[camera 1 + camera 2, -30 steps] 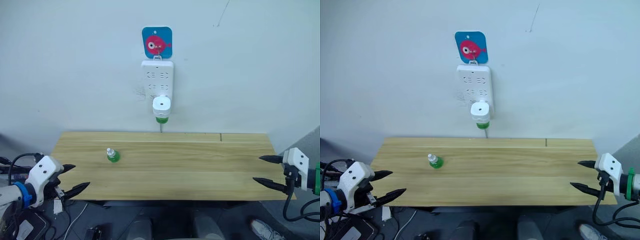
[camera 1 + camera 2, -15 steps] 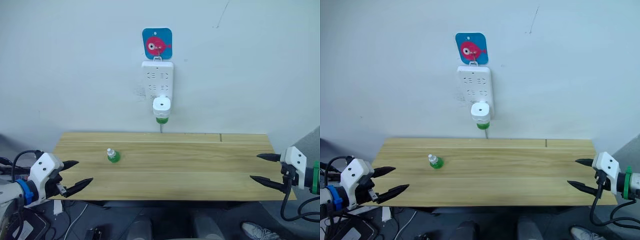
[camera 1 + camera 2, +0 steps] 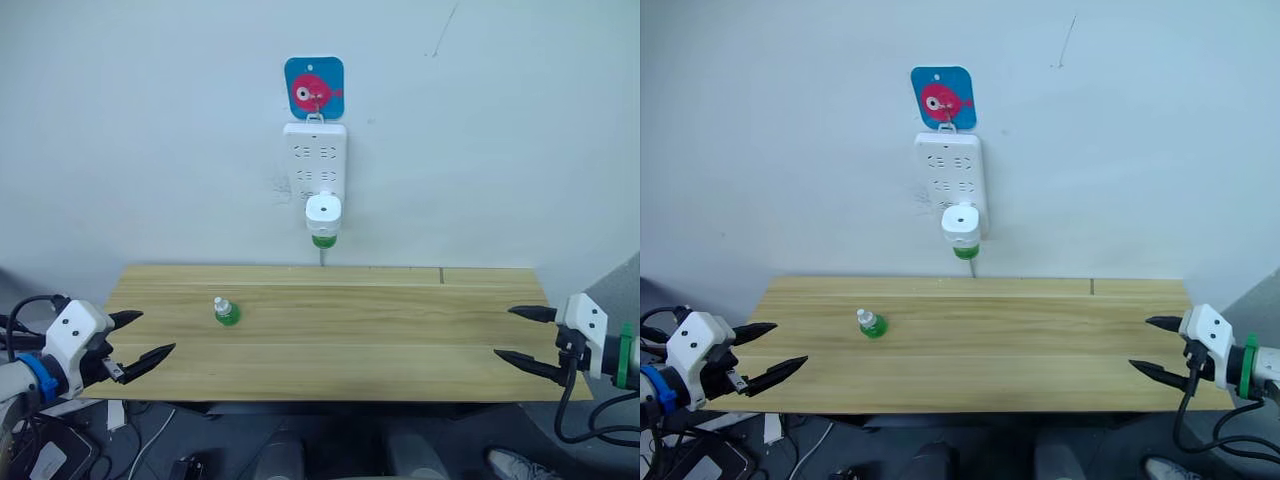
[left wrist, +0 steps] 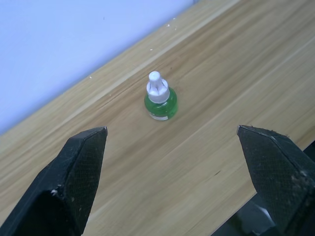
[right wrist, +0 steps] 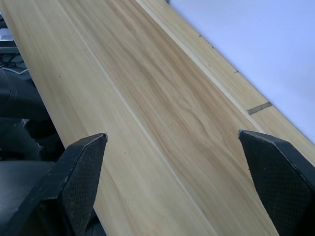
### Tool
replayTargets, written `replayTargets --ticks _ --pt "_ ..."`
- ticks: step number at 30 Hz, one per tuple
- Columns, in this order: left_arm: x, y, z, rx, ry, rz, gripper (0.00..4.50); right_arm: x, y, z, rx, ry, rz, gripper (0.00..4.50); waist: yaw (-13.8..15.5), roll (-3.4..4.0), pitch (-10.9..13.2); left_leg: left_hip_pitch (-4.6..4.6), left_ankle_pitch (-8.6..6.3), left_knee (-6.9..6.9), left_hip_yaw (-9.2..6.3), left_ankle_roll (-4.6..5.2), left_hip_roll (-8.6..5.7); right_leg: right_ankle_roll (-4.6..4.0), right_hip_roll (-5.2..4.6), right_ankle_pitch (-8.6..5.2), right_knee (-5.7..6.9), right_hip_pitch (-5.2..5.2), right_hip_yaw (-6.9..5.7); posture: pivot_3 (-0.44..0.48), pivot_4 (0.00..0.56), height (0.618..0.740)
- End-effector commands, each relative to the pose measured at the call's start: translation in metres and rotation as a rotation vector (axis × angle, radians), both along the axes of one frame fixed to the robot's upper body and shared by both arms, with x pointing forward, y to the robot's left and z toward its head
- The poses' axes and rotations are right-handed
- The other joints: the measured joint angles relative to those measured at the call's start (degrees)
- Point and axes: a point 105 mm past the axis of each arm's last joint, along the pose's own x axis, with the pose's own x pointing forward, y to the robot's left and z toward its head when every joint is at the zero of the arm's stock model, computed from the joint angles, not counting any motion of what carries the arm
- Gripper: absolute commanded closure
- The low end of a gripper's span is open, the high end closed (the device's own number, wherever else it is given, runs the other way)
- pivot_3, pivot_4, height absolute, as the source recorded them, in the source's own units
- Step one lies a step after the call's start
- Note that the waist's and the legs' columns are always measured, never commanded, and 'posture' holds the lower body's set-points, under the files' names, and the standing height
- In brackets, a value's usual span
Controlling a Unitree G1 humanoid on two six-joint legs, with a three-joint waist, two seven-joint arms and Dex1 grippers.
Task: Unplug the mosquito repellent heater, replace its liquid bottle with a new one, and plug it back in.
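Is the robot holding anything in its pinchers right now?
No. The left gripper and right gripper are both open and empty.

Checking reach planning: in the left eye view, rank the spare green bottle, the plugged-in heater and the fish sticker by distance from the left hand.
From the left hand, open at the table's left edge:
1. Spare green bottle, standing on the table's left half.
2. Mosquito repellent heater, plugged into the bottom of the power strip on the wall.
3. Fish sticker, on the wall above the strip.
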Motion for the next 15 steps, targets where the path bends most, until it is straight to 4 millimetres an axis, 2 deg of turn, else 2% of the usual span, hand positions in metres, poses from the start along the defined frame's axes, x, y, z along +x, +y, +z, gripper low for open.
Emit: replayTargets --ticks 1,5,12,15 --pt "0.012 -0.011 0.026 -0.042 -0.058 -0.034 0.0 0.007 0.014 0.022 0.056 -0.073 0.001 0.04 0.0 0.01 -0.1 0.0 0.0 0.01 0.0 0.0 0.0 0.0 0.0 0.0 0.02 0.0 0.0 0.058 0.083 0.725" --pt "0.028 -0.031 0.04 -0.093 -0.096 -0.076 0.0 0.009 0.033 0.045 0.11 -0.131 0.016 0.04 -0.1 0.02 -0.1 -0.01 0.01 0.05 -0.02 -0.01 -0.01 0.04 0.0 0.03 0.03 0.02 0.0 0.021 0.085 0.725" --pt "0.065 -0.071 0.066 -0.179 -0.176 -0.153 0.0 0.001 0.101 0.102 0.286 -0.263 0.111 0.04 -0.6 0.02 -0.1 -0.03 0.01 0.05 -0.08 -0.01 0.0 0.07 0.03 0.04 0.02 0.0 -0.02 -0.064 0.102 0.725" --pt "0.075 -0.083 0.075 -0.22 -0.198 -0.192 0.0 0.002 0.111 0.115 0.304 -0.289 0.114 0.04 -0.8 -0.01 -0.1 -0.04 0.01 0.06 -0.03 -0.01 -0.01 0.08 0.03 0.06 0.0 0.0 0.01 -0.08 0.106 0.725"
